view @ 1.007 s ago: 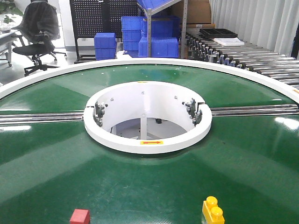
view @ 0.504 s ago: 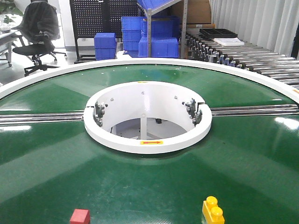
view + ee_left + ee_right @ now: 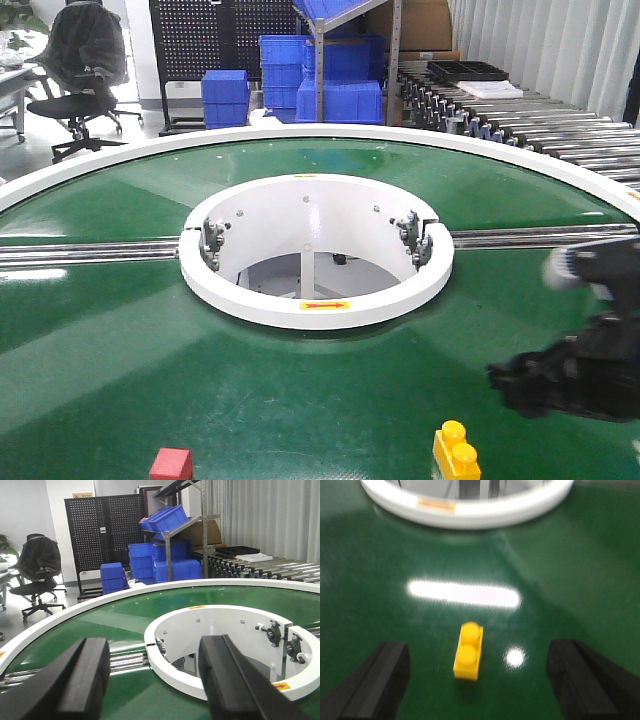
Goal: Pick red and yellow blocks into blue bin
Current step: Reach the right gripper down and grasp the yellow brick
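Black right gripper (image 3: 480,655) is spread wide and holds nothing. The yellow brick (image 3: 468,652) lies on the green surface (image 3: 580,570) well below its two fingers (image 3: 375,685), touching neither. Its two round studs face up and its long side points toward the white ring (image 3: 470,510). In the front view the right gripper (image 3: 510,385) is a blurred black shape at the right edge, just above and right of the yellow brick (image 3: 456,455); its jaws can't be made out there. The red cube (image 3: 171,465) sits on the same green surface (image 3: 100,330) at the near edge. It is well left of the brick and well apart from the gripper. The left gripper (image 3: 155,650) is also spread open with nothing between its black fingers (image 3: 85,680), and it looks out over the green surface toward the white ring (image 3: 175,672). The white ring (image 3: 315,300) surrounds the central opening, with metal rails running out to either side. Beyond the table edge are stacked blue crates (image 3: 340,95), a roller conveyor (image 3: 540,120), a black pegboard (image 3: 95,530) and an office chair (image 3: 80,60).
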